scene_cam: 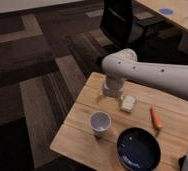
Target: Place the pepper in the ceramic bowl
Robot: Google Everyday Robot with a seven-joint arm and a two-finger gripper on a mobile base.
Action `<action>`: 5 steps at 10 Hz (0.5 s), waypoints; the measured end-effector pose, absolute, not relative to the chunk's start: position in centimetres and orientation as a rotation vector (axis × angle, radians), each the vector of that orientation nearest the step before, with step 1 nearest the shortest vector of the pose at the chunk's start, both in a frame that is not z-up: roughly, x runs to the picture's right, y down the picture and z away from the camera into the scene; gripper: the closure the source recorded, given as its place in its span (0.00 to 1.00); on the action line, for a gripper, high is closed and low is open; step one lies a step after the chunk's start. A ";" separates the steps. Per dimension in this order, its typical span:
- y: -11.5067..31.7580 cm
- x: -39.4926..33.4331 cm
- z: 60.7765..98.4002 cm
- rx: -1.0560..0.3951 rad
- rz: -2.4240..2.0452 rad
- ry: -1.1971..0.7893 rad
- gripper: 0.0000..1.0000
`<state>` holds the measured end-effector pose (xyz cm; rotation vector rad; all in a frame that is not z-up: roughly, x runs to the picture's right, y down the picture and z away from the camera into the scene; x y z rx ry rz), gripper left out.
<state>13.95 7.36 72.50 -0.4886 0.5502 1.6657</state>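
Jaws open on gripper [112, 93], largely hidden under arm [157, 76], up-left of ceramic bowl [138, 148]; pepper [156, 117] just up-right of it.

Office — carpet tiles [37, 75], swivel chair [119, 22], long desk [179, 20].

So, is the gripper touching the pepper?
Apart. The camera view shows the gripper well above the table, while the pepper lies alone on bare wood, with the pale block between them.
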 end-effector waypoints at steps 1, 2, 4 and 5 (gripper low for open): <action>7.8 16.1 72.5 -0.469 1.648 0.567 0.35; 9.0 18.7 71.9 -0.465 1.607 0.602 0.35; 10.2 21.4 71.0 -0.459 1.572 0.648 0.35; 10.2 21.7 70.9 -0.455 1.574 0.650 0.35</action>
